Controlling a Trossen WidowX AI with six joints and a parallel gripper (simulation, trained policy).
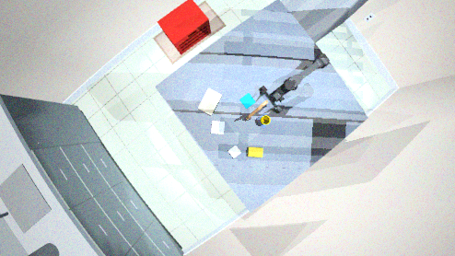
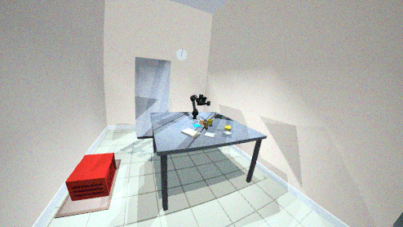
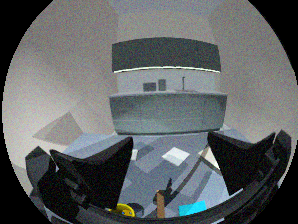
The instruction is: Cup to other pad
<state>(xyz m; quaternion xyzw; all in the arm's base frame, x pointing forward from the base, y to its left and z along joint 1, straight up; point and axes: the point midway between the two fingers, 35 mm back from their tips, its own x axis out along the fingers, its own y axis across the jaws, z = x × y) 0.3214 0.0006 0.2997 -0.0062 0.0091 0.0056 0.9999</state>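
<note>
A yellow cup [image 1: 265, 118] [image 2: 210, 122] [image 3: 124, 209] stands upright on the table, with small things inside it that are too blurred to count. My gripper [image 1: 271, 99] [image 3: 172, 139] is wide open and empty, raised above the table. The cup is outside the fingers, low at the left in the wrist view. A cyan pad [image 1: 248, 100] [image 2: 197, 126] [image 3: 192, 208] lies flat on the table, low at the right in the wrist view. Whether a pad lies under the cup cannot be told.
A brown stick-like thing [image 1: 257, 110] [image 3: 160, 204] with a dark end lies between cup and cyan pad. A dark round patch [image 1: 259, 122] adjoins the cup. A yellow block [image 1: 255, 152] [image 2: 228, 128], white squares [image 1: 217, 127] [image 1: 234, 152] and a pale book-like slab [image 1: 210, 101] [image 2: 190, 132] lie farther off.
</note>
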